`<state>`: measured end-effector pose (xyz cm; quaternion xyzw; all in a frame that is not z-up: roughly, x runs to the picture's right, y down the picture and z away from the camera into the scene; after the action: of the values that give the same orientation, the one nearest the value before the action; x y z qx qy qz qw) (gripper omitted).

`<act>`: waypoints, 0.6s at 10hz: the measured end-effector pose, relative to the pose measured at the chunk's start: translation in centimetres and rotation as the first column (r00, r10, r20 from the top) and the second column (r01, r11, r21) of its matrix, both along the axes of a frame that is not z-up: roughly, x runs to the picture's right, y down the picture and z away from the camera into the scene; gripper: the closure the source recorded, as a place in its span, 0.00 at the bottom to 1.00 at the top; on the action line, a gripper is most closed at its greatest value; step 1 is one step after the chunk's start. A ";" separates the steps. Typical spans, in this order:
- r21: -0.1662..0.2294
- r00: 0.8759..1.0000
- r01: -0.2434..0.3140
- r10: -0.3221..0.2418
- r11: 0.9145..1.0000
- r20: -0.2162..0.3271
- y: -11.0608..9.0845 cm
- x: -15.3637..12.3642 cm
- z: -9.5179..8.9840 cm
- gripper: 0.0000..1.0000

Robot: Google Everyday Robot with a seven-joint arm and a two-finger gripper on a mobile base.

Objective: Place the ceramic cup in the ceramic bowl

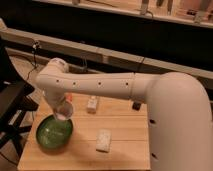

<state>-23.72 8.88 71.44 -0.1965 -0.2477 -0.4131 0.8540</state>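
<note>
The dark-green ceramic bowl (53, 134) sits at the near left of the wooden table (125, 130). The small pale ceramic cup (64, 112) hangs tilted just above the bowl's far right rim, held at the end of my white arm. My gripper (62, 107) is above the bowl, mostly hidden behind the cup and the arm's wrist. The cup is off the table and does not rest in the bowl.
A whitish block (103, 140) lies near the table's front centre. Another whitish block (92, 104) stands at the back. A small dark thing (136, 105) sits at the back right. A black chair (11, 107) stands left of the table.
</note>
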 end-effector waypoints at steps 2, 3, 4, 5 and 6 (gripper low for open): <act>-0.011 1.000 0.015 -0.015 1.000 -0.013 0.2 0.0 0.3 0.79; -0.026 0.999 0.030 -0.030 0.999 -0.022 0.9 -0.2 0.9 0.68; -0.039 0.999 0.039 -0.040 0.999 -0.029 1.5 -0.3 1.6 0.57; -0.057 0.999 0.038 -0.040 0.998 -0.035 2.1 -0.1 2.2 0.45; -0.066 0.999 0.036 -0.039 0.997 -0.037 2.3 -0.1 2.4 0.37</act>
<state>-23.81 11.22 73.84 -0.2367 -0.2409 -0.4170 0.8439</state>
